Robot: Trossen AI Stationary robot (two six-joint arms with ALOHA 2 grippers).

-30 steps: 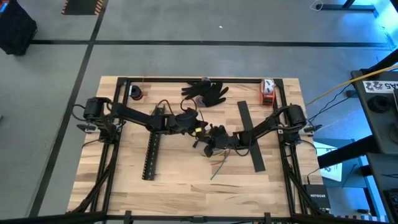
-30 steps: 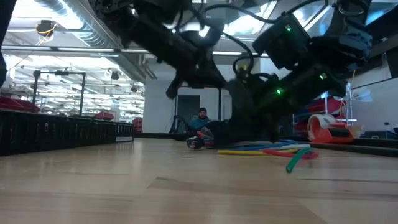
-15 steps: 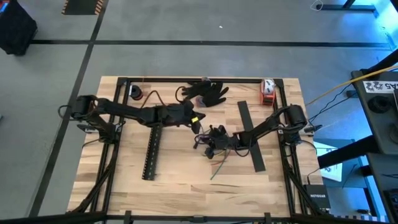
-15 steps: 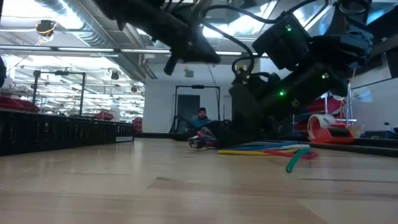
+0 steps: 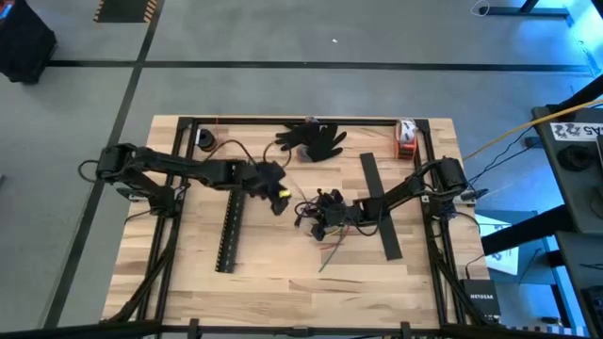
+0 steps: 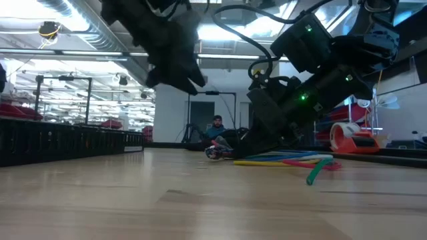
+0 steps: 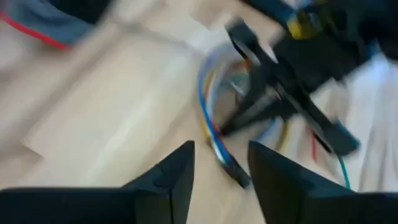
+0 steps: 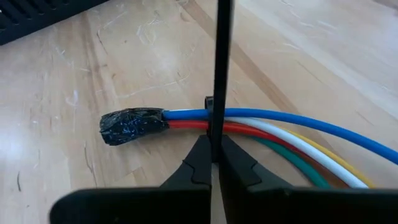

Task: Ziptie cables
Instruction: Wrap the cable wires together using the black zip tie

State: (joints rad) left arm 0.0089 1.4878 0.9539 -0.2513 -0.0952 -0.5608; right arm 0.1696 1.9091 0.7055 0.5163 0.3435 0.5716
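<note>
The cables, blue, red, white, yellow and green with a black taped end, lie on the table near its middle. A thin black zip tie crosses them close to the taped end. My right gripper stands low over the cables, shut on the zip tie. Left of it, my left gripper hangs raised above the table, open and holding nothing. In the low view the cables rest flat on the wood under the right gripper. My right gripper pinches the zip tie's strip between its two fingertips, just on the near side of the cables. The fingers slant down from the table's right side. The strip runs straight on from the fingertips, across the bundle, which lies on the table.
A long black slotted channel lies left of centre, a flat black strip right of centre. Black gloves, an orange and white item and a small roll sit along the far edge. A person sits in the room beyond.
My left gripper has drawn back from beside the right gripper toward the table's left edge and tipped its fingers further down. The right gripper and the cables have stayed where they were.
</note>
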